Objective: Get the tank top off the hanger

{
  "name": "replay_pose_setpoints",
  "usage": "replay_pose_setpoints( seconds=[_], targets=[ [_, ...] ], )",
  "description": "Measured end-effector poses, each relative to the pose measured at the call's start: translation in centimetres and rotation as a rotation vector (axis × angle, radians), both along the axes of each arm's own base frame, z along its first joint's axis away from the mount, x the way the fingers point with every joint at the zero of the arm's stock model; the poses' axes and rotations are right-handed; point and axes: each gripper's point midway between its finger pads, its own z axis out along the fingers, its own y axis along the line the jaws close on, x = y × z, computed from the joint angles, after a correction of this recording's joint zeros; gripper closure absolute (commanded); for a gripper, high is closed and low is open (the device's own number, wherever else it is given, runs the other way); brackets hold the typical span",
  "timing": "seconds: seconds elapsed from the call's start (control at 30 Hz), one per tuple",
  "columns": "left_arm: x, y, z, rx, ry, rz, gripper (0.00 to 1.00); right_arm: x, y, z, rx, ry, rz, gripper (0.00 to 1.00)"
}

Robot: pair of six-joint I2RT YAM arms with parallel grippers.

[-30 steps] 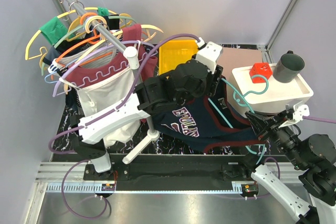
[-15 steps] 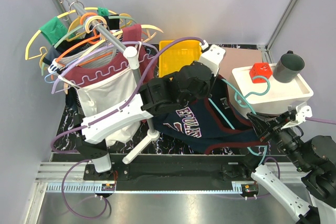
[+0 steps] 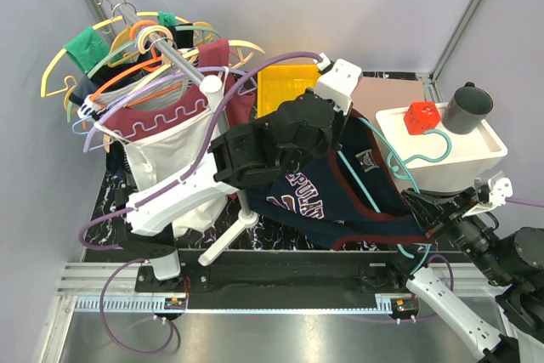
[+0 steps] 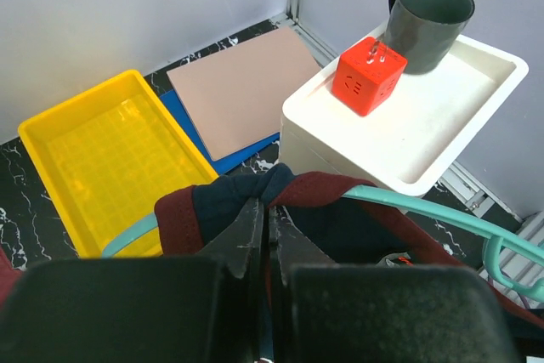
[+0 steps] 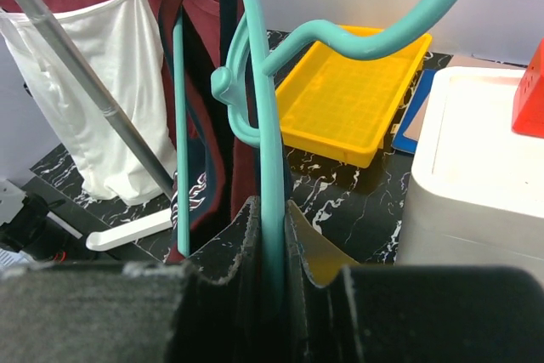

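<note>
The navy tank top with maroon trim and white lettering hangs stretched between my two grippers, above the table. The teal hanger still runs through it, its hook over the white box. My left gripper is shut on the tank top's shoulder strap, lifted at the centre back. My right gripper is shut on the hanger's arm. The tank top also shows in the right wrist view, draped beside the hanger.
A clothes rail with several hangers and a maroon-and-white shirt stands at the left. A yellow tray and a tan board lie at the back. A white box carries a red cube and a dark mug.
My left gripper has moved up and back and closed on the strap. My right gripper has shifted slightly down and right with the hanger.
</note>
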Motion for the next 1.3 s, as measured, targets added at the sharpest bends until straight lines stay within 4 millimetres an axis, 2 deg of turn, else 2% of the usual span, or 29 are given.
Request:
replay_pose_setpoints(
  seconds=[0.33, 0.5, 0.63, 0.8, 0.83, 0.9, 1.0, 1.17, 1.3],
  targets=[
    [-1.2, -0.8, 0.8, -0.021, -0.026, -0.014, 1.00, -1.8, -0.9, 0.5, 0.045, 0.002, 0.008, 1.00],
    [-1.5, -1.6, -0.1, -0.030, -0.020, -0.037, 1.00, -2.2, -1.2, -0.1, 0.036, 0.027, 0.002, 1.00],
    [-2.2, -1.7, -0.6, -0.064, -0.012, -0.119, 1.00, -2.3, -1.7, -0.6, 0.012, 0.044, -0.014, 1.00],
    [-2.8, -0.7, 0.5, -0.158, -0.003, -0.185, 0.95, -2.0, -1.3, -0.6, -0.010, 0.049, -0.003, 1.00],
    [-2.9, -0.5, 1.0, -0.177, -0.008, -0.192, 0.83, -1.9, -1.2, -0.6, -0.012, 0.050, -0.002, 1.00],
    [-2.8, -0.4, 1.5, -0.188, -0.020, -0.194, 0.80, -1.7, -0.9, -0.4, -0.014, 0.051, 0.005, 1.00],
    [-2.6, -0.4, 2.1, -0.195, -0.043, -0.193, 1.00, -1.7, -0.5, -0.5, -0.022, 0.059, 0.025, 1.00],
    [-1.7, 0.3, 2.2, -0.184, -0.067, -0.136, 1.00, -1.7, -0.3, -0.5, -0.027, 0.055, 0.036, 1.00],
    [-0.1, 1.5, 2.0, -0.169, -0.081, -0.020, 1.00, -2.0, -0.8, -0.4, -0.018, 0.034, 0.028, 1.00]
  ],
)
